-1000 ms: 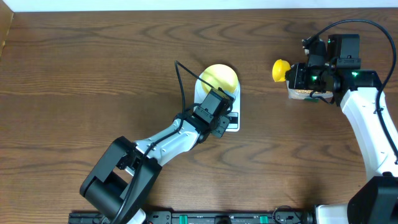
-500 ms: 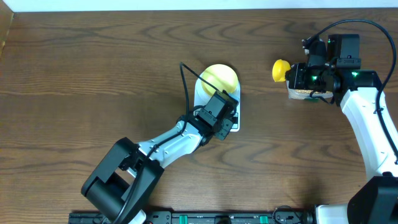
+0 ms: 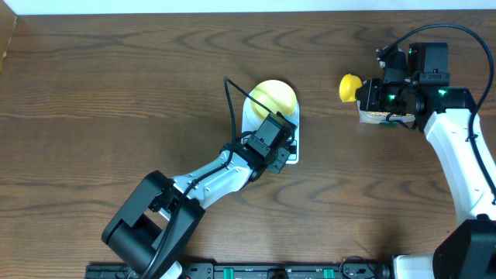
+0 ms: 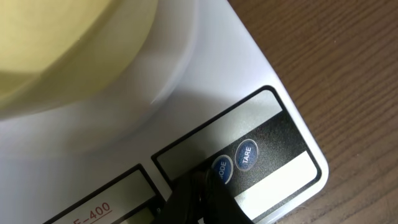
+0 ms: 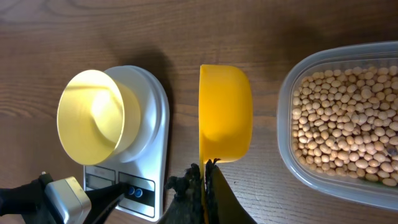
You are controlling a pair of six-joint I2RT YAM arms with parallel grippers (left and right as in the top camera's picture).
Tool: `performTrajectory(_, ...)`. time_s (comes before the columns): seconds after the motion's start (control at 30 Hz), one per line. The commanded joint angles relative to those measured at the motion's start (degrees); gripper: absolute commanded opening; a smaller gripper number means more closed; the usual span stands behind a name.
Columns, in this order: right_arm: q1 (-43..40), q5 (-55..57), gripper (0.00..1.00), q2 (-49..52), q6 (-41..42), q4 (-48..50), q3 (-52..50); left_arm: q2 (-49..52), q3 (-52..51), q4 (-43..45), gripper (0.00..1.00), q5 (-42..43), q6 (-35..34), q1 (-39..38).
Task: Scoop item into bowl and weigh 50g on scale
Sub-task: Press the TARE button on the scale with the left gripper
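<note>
The pale-yellow bowl [image 3: 274, 97] stands empty on the white scale [image 3: 290, 156]; both also show in the right wrist view, the bowl [image 5: 93, 115] on the scale [image 5: 152, 124]. My left gripper [image 3: 284, 149] is shut, its fingertips [image 4: 198, 190] pressing at the scale's front panel [image 4: 273, 155] next to the MODE button [image 4: 222, 168]. My right gripper [image 5: 204, 177] is shut on the handle of the bright-yellow scoop [image 5: 225, 112], held empty above the table [image 3: 350, 86]. The beans [image 5: 345, 121] fill a clear tub [image 5: 292, 149] to its right.
The brown wooden table [image 3: 116, 101] stretches left and front. The white right arm [image 3: 465, 167] runs down the right side. The left arm [image 3: 201, 182] lies diagonally across the front middle.
My left gripper has moved slightly forward and right onto the scale's button panel. The right arm and the scoop have not moved.
</note>
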Motion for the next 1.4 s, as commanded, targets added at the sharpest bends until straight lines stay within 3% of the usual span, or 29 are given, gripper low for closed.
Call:
performTrajectory(0.0,-0.48,-0.39,0.01,-0.28,-0.79,-0.02,1.27,1.09,-0.57,0.52,0.08,-0.94,0.39,0.09)
performTrajectory(1.37,-0.46,-0.55,0.01,-0.28,-0.79,-0.33,1.27,2.69,-1.14,-0.83,0.08,-3.52,1.51,-0.66)
